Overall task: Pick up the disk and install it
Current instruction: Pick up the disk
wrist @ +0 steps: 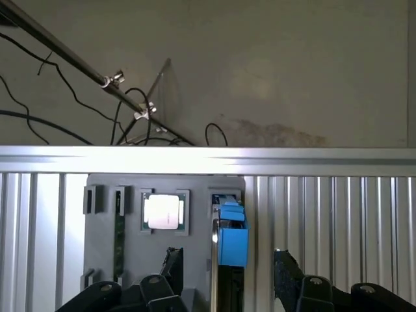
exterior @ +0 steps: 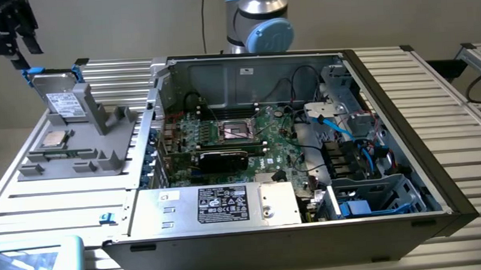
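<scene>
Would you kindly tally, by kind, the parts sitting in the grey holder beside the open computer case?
Disk in blue carrier: 1
CPU chip: 1
Narrow green board: 1
Total: 3

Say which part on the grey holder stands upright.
The silver-grey hard drive in the bright blue carrier stands upright; the small square silver chip lies flat.
</scene>
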Available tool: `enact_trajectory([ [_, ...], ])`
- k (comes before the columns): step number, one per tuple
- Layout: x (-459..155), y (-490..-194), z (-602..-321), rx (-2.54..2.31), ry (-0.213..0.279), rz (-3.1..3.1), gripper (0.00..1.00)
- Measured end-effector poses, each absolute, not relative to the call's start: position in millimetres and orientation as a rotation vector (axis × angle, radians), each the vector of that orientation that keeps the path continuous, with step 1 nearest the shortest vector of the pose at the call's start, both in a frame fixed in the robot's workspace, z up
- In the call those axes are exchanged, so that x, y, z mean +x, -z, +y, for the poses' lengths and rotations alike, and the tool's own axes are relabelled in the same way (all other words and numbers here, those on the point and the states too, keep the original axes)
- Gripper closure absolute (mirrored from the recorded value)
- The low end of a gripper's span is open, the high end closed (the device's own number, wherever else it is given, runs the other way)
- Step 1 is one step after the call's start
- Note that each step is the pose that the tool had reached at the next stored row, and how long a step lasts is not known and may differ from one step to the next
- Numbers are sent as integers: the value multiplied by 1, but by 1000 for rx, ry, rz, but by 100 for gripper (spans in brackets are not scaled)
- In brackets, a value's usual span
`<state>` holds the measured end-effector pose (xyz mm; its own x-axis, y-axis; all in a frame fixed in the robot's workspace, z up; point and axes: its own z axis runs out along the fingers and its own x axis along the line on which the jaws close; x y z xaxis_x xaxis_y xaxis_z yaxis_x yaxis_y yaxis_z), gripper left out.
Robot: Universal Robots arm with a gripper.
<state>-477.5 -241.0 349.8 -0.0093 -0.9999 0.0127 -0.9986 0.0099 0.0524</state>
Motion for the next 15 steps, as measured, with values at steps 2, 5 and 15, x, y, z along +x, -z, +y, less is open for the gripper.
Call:
enact_trajectory([
  [2,-478,-346,-241,2177,42,-2198,34],
  [5,-478,-341,-240,2177,40,-2198,34],
  [15,-480,-323,-240,2178,38,-2198,34],
])
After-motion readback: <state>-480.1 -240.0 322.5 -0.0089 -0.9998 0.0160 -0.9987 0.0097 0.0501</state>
